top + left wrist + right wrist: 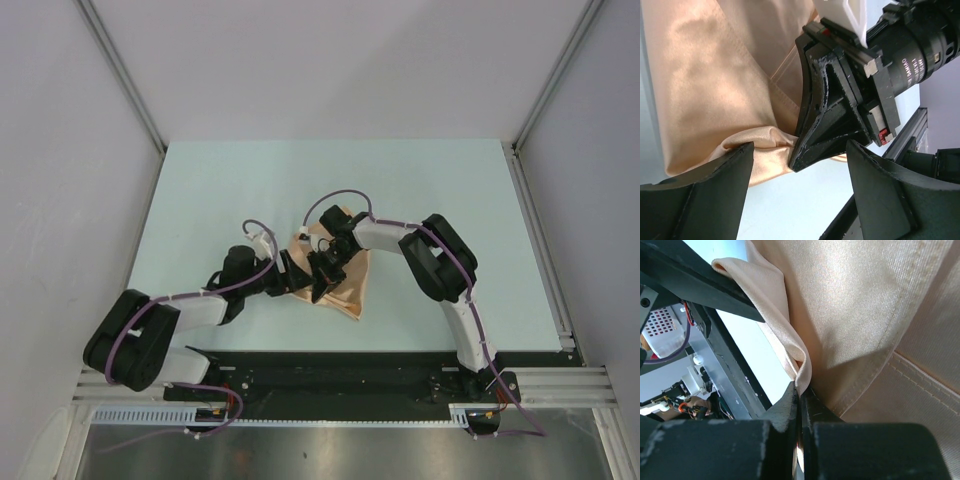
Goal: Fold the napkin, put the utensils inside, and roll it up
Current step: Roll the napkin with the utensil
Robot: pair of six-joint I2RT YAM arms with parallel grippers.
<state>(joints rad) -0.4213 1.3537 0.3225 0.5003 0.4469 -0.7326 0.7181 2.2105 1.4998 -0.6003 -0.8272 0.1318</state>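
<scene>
Nearest the left wrist view, two black fingers (715, 195) of the left gripper (800, 146), spread wide and clamping nothing, set either side of a bunched fold of the napkin (715, 75); left finger right at the cloth, contact not clear. Between them, the tip of the right gripper (825, 125), clenched on that fold. Counted: one napkin, two arms, two grippers. From the right wrist, jaws pressed together, a rolled edge of shiny peach-orange cloth pinched at the very tip, stitched seam running alongside. From above, napkin lying crumpled in a rough triangle on the pale table (420, 180), about mid-width and toward the near edge, partly under both grippers. Left arm (190, 310) stretched low from its base, reaching rightward to the cloth's left edge; right arm (440, 260) raised at the elbow, folded back leftward, wrist angled down onto the napkin.
</scene>
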